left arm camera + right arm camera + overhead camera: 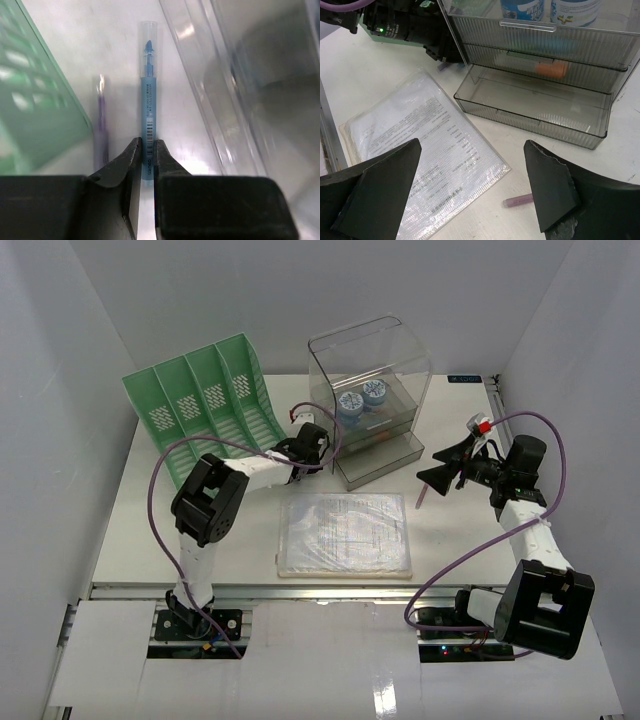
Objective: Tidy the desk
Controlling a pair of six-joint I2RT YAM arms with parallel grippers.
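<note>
On the white desk [150,530], a blue capped marker [148,95] lies between the green file rack [35,110] and the clear drawer box [240,100]. My left gripper [148,146] has its jaws pressed against both sides of the marker's near end. From above, the left gripper [318,443] sits low between rack and box. My right gripper [471,145] hangs open above the desk, nothing between its fingers. A purple pen [517,201] lies just beside its right finger. A second, blurred purple pen [101,120] lies left of the marker.
A clear pouch of papers [345,535] lies flat at the front middle. The drawer box [375,390] has its bottom drawer [535,107] pulled out, an orange item [551,67] in the drawer above, and two blue-lidded tubs [362,398] on top. The green rack [200,410] stands back left.
</note>
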